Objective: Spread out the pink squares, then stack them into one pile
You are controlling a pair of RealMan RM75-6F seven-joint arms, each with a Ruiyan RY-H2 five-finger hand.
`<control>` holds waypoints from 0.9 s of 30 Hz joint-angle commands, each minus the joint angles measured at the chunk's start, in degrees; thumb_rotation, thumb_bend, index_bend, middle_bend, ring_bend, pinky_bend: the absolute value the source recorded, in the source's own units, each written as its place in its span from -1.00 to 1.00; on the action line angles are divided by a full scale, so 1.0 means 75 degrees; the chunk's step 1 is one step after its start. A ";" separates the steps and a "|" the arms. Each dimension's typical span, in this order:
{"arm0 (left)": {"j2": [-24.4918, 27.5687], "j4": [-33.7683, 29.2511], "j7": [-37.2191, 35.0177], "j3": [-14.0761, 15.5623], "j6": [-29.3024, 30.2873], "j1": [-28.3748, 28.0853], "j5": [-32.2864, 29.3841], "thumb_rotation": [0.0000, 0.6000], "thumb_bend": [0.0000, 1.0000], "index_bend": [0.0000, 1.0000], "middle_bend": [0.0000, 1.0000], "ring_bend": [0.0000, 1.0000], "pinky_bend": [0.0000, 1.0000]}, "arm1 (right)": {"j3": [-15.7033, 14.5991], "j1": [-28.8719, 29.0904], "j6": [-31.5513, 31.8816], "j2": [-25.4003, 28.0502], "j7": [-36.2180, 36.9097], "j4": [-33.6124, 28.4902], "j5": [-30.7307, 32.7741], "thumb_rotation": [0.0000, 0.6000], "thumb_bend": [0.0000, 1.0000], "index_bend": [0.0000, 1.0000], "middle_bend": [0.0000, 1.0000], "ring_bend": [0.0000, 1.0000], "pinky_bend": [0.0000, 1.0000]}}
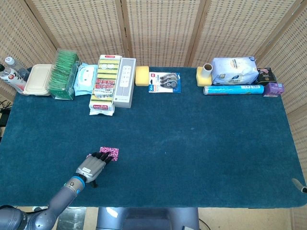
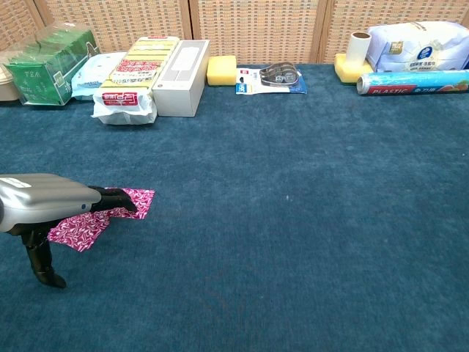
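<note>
My left hand [image 1: 94, 166] lies low over the blue cloth near the front left, fingers stretched forward and flat. Its dark fingertips [image 2: 121, 201] press on a pink patterned square [image 2: 139, 199], which sticks out to the right of them. A second pink square [image 2: 75, 232] lies partly under the hand, a little nearer and to the left. In the head view only the far square [image 1: 110, 152] shows plainly. The thumb [image 2: 40, 264] hangs down to the cloth. A grey sliver of my right hand [image 1: 300, 185] shows at the right edge, its fingers out of sight.
Along the back edge stand a green tea box [image 2: 42, 64], a wipes pack [image 2: 94, 73], a sponge pack [image 2: 132, 81], a grey box [image 2: 181, 76], a yellow sponge [image 2: 221, 70], a tape pack [image 2: 272, 77] and a plastic wrap roll [image 2: 412, 81].
</note>
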 commanded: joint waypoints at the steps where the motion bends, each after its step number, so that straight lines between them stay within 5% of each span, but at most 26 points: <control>1: -0.0089 -0.0030 0.0100 -0.0032 0.0098 -0.0185 -0.0218 1.00 -0.85 -1.00 -1.00 -1.00 -0.82 | 0.0000 -0.0001 0.0000 0.0003 -0.0002 0.0000 0.0000 1.00 -0.96 -0.58 -0.89 -1.00 -1.00; 27: -0.0706 -0.0266 0.0944 -0.0131 0.0929 -0.1534 -0.1740 1.00 -0.85 -1.00 -1.00 -1.00 -0.82 | 0.0003 -0.0022 -0.0003 0.0055 0.0092 -0.0022 0.0028 1.00 -0.96 -0.58 -0.90 -1.00 -1.00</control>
